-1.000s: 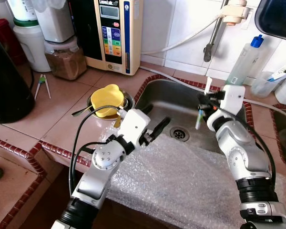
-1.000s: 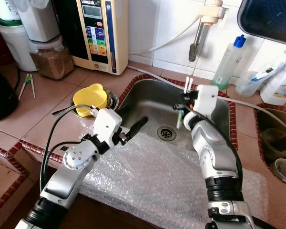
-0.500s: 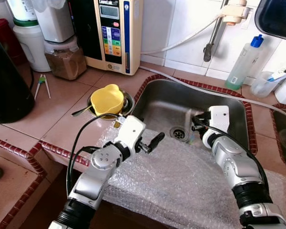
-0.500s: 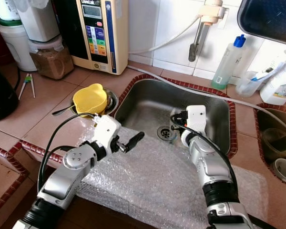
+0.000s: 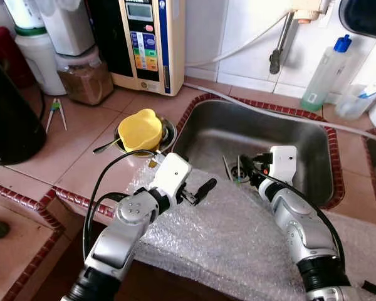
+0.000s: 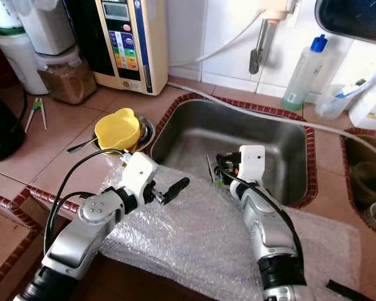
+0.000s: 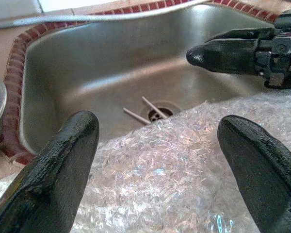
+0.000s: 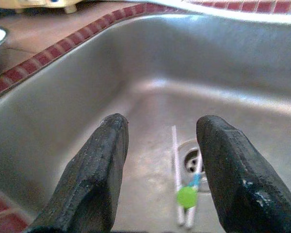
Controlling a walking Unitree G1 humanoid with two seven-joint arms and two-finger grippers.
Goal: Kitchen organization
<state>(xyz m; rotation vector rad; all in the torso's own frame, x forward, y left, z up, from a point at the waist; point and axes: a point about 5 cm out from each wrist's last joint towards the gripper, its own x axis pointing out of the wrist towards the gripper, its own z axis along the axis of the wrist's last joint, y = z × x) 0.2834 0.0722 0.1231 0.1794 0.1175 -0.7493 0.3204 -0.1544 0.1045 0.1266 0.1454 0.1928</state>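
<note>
Two thin white sticks [image 8: 175, 171] with a green blob and a blue bit lie on the bottom of the steel sink [image 5: 282, 135], beside the drain [image 7: 156, 112]. My right gripper [image 5: 249, 172] hangs low in the sink just above them, open, with nothing between its fingers [image 8: 106, 165]. My left gripper [image 5: 203, 187] is open too and hovers over the bubble wrap sheet [image 5: 238, 241] draped across the sink's front edge, pointing toward the drain.
A yellow bowl [image 5: 140, 130] sits in a steel bowl with a spoon, left of the sink. A water machine [image 5: 147, 37], jars and a black kettle [image 5: 6, 119] stand on the tiled counter. A faucet [image 5: 279, 47] and a blue-capped bottle [image 5: 326, 72] are behind the sink.
My right gripper came down from the sink's back rim with the sticks, opened and let them go; they now lie by the drain. My left gripper stayed over the bubble wrap.
</note>
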